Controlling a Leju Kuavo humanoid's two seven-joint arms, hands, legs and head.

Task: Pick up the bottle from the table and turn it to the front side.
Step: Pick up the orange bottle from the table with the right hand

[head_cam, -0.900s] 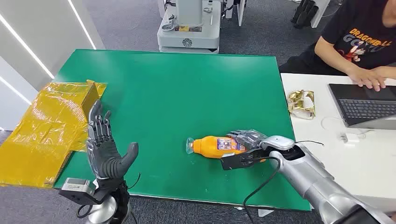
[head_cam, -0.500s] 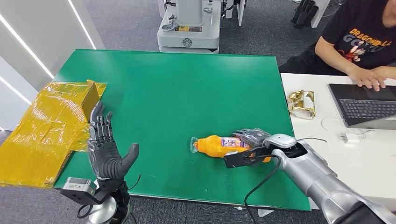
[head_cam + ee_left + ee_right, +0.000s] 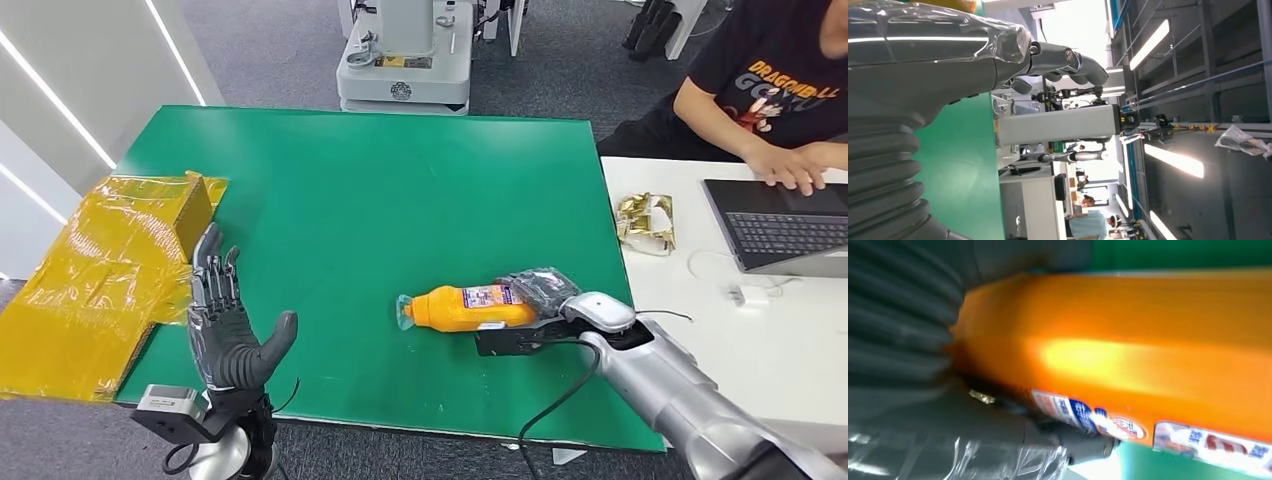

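Head view: right robot hand (image 3: 541, 291) grasps bottle (image 3: 462, 308), base hidden; left robot hand (image 3: 228, 327) spread, empty.

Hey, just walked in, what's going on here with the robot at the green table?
The robot's right hand grips the base end of an orange bottle that lies on its side on the green table, cap pointing toward the robot's left. Its left hand is raised, open and empty, near the table's front edge beside a yellow wrapped box. A person types on a laptop alongside.
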